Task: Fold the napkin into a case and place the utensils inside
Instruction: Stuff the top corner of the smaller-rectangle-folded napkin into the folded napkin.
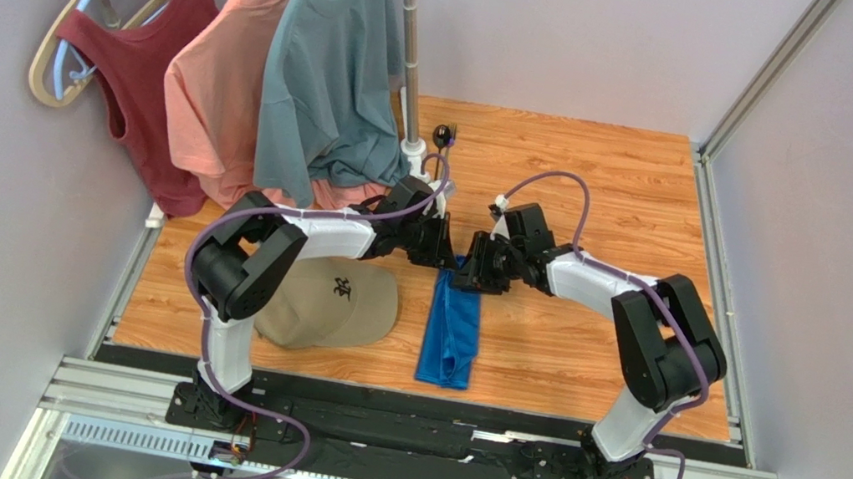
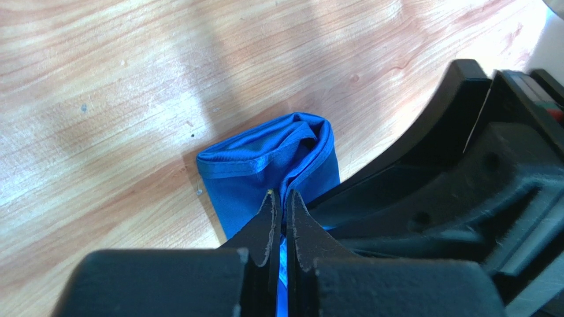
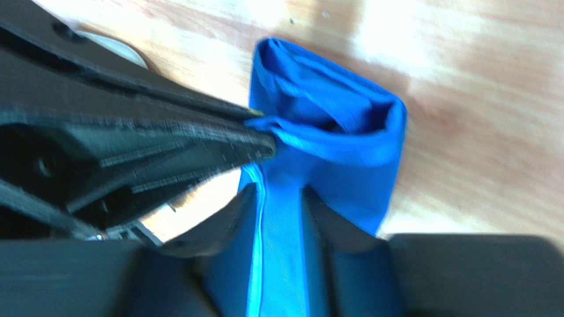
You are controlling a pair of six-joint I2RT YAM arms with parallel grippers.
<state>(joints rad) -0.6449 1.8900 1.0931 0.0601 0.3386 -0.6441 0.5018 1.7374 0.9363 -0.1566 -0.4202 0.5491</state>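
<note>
The napkin [image 1: 452, 335] lies on the wooden table as a narrow, long blue case, its far end a folded-over open mouth [image 2: 271, 155] [image 3: 331, 142]. My left gripper [image 1: 450, 256] [image 2: 281, 195] is shut on the mouth's near layer, and cloth shows between its fingers. My right gripper [image 1: 474, 276] [image 3: 278, 193] faces it from the right, jaws apart, with a strip of blue cloth running through the gap. A small black-bowled piece, likely the spoon [image 1: 445, 136], lies by the rack pole. The fork is partly visible beside it.
A tan cap [image 1: 331, 301] sits just left of the napkin. A clothes rack pole [image 1: 408, 59] stands behind the left arm, and a grey-teal T-shirt [image 1: 331, 61], a pink top and a dark red top hang from the rack. Grey walls close in both sides.
</note>
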